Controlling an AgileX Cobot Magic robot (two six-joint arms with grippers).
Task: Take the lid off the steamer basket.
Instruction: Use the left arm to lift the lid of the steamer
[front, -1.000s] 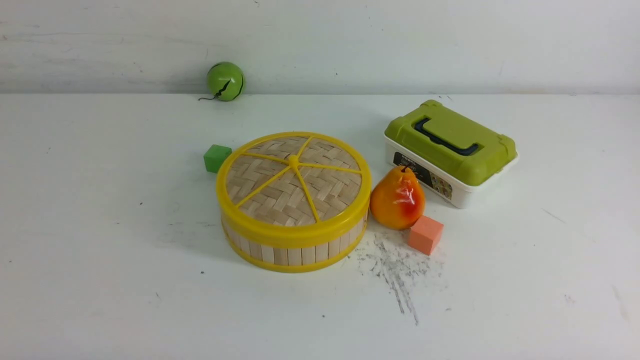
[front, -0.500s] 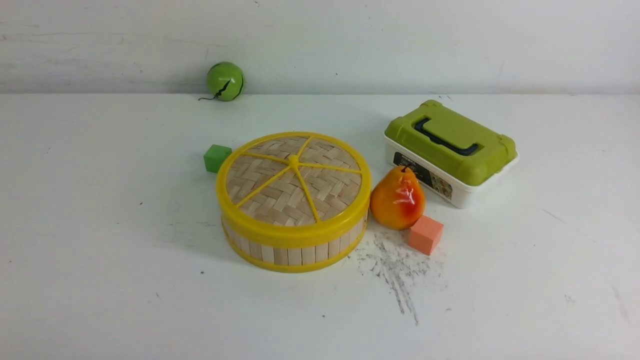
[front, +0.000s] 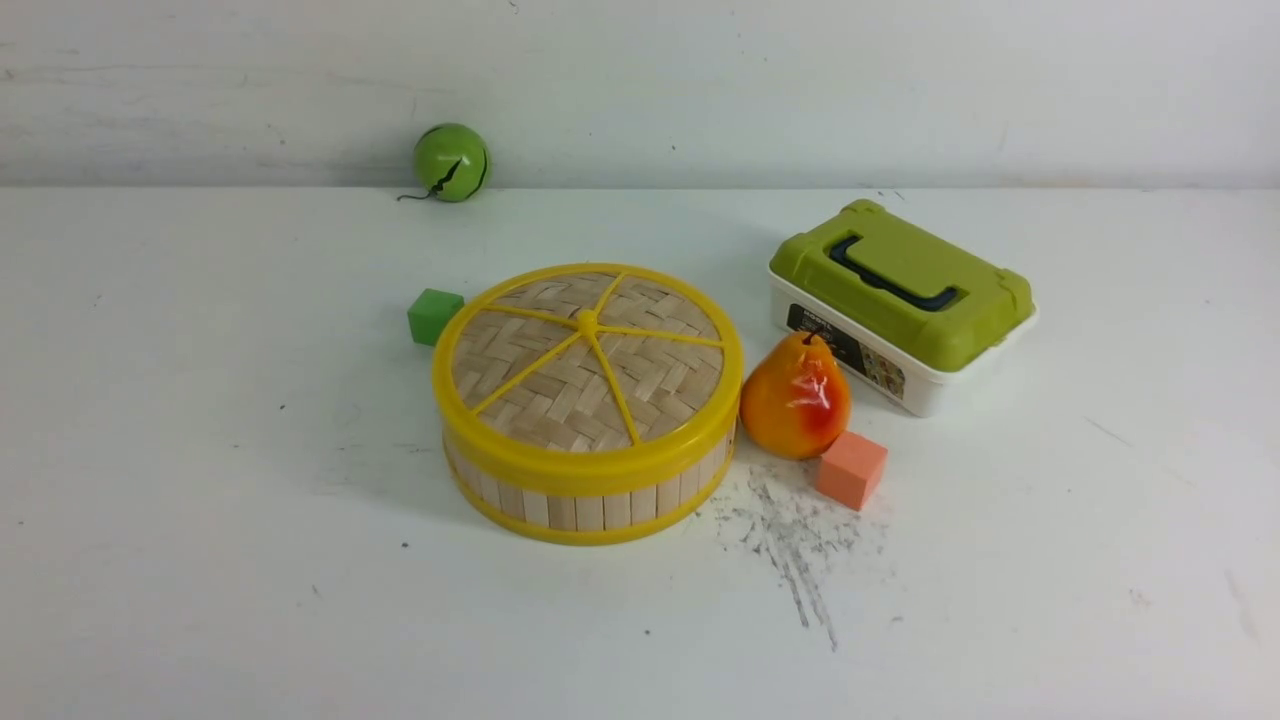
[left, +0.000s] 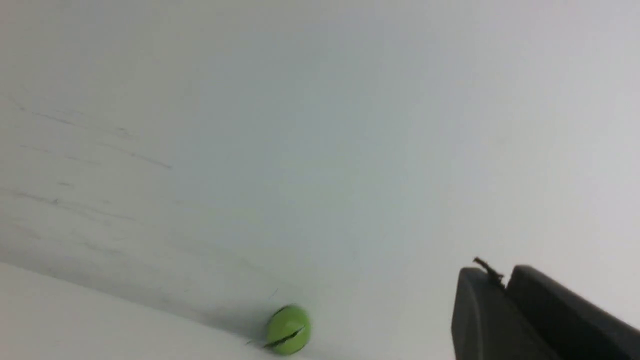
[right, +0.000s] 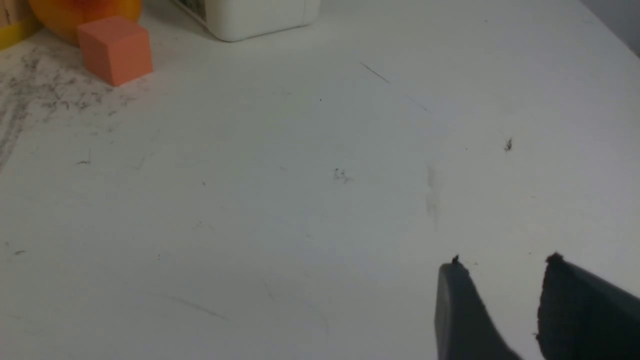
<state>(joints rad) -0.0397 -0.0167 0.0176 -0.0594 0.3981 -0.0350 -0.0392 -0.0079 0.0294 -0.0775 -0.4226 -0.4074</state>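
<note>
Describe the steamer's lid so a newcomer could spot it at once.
In the middle of the white table stands the slat-walled steamer basket. The lid is the flat woven disc capping it. Unlike the olive box lid to its right, it is round with five yellow spokes.

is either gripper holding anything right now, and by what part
Nothing is held. The left gripper is closed on nothing, the right gripper is open over bare table, and the lid sits on the basket.

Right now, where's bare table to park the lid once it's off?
Wide bare table left of the steamer basket, in front of the green cube; the near strip is free too. Crowded on its right: pear, orange cube and green-lidded box sit close together.
</note>
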